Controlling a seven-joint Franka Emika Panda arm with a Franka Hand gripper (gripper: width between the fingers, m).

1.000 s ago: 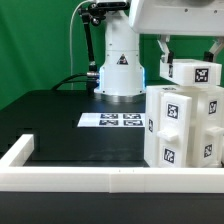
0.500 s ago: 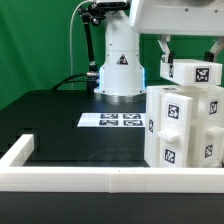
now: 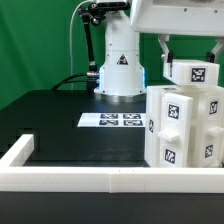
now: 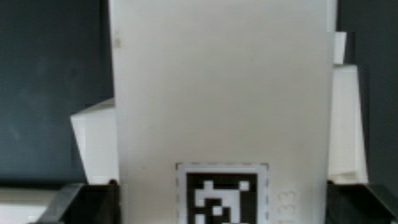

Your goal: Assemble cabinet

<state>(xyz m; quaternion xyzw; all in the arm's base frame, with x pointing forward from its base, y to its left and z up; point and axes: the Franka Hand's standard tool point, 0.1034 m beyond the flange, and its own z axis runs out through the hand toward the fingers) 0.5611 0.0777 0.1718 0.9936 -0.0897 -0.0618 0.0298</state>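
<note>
Exterior view: nothing has visibly moved in the last second. At two o'clock the gripper straddles the white top panel, which lies on the cabinet body at four o'clock. Whether the jaws actually clamp it cannot be told. The panel's placement is probably being settled.

Bright even light; the white panel looks soft, perhaps overexposed.

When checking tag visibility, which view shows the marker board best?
The exterior view: the marker board lies flat on the black table, before the robot base, its tags facing up. The wrist view shows none of it; a white tagged panel fills that frame.
</note>
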